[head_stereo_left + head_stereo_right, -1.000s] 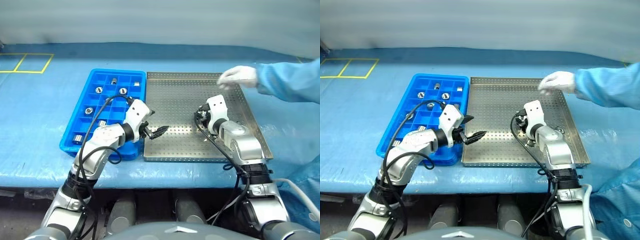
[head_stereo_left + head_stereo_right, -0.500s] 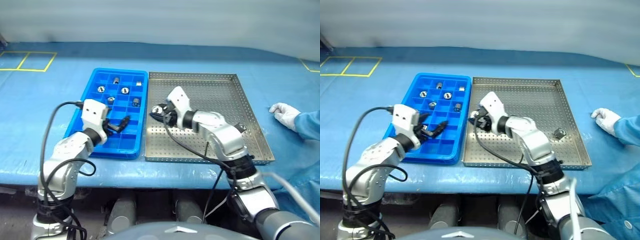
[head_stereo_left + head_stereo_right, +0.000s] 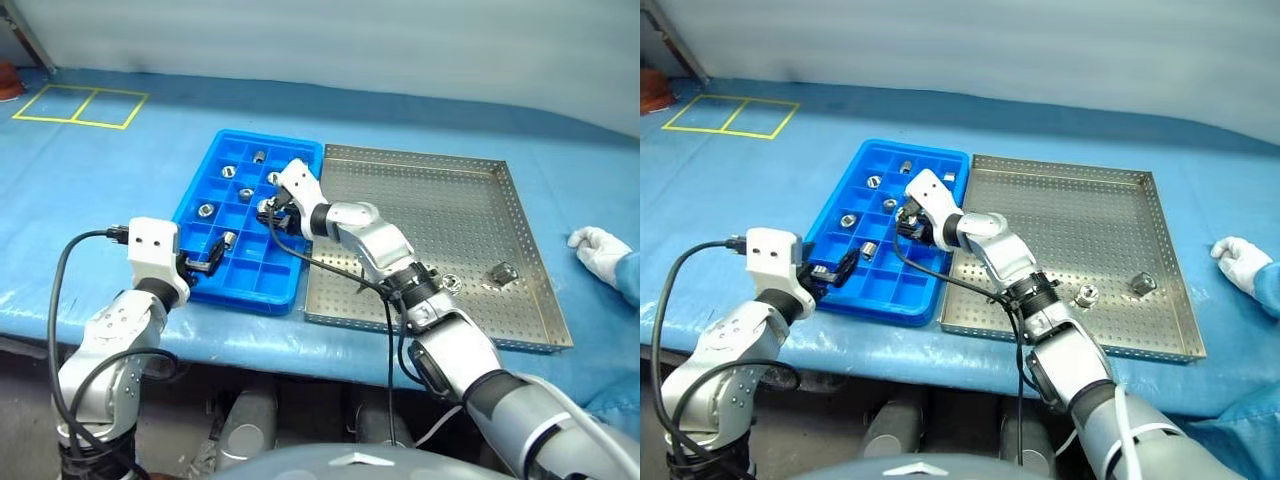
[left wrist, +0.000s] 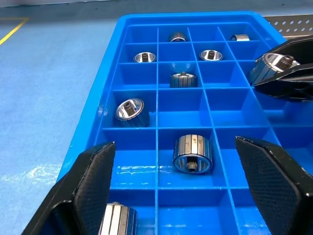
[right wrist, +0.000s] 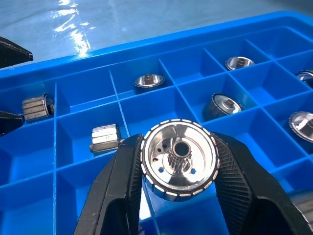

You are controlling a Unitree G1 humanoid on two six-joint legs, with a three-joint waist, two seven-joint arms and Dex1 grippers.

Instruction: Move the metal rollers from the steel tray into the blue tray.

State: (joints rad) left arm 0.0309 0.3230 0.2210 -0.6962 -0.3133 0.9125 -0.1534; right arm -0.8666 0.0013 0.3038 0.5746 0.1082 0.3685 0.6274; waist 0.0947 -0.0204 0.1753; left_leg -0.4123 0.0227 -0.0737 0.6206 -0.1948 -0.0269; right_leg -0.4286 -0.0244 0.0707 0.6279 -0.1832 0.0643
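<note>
At the left of the blue-covered table (image 3: 120, 170), the robot's left gripper (image 3: 207, 258) hangs with its two black fingers spread wide and nothing between them, over the near left corner of the bright blue plastic tray (image 3: 203, 185) with its grid of small square compartments. Several shiny silver metal rollers lie singly in that grid: one roller in a near cell (image 4: 192, 153), another lying on its side (image 4: 131, 110), and a further few in the far rows (image 4: 145, 57). Above the middle of the blue tray, toward its right side, the right gripper (image 3: 268, 211) has its fingers closed on a ribbed silver roller with a dark central hole (image 5: 179, 159), held clear of the compartments below. To the right, touching the blue tray's long edge, sits the large square steel tray (image 3: 440, 185) of grey perforated sheet metal with low raised rims. Two small metal pieces lie on it toward its near right side: a round silver roller (image 3: 1086, 295) and a darker angular piece (image 3: 1142, 284), a little apart. At the far right edge of the table rests a person's white-gloved hand (image 3: 598, 247) with a light blue sleeve, well apart from both trays.
</note>
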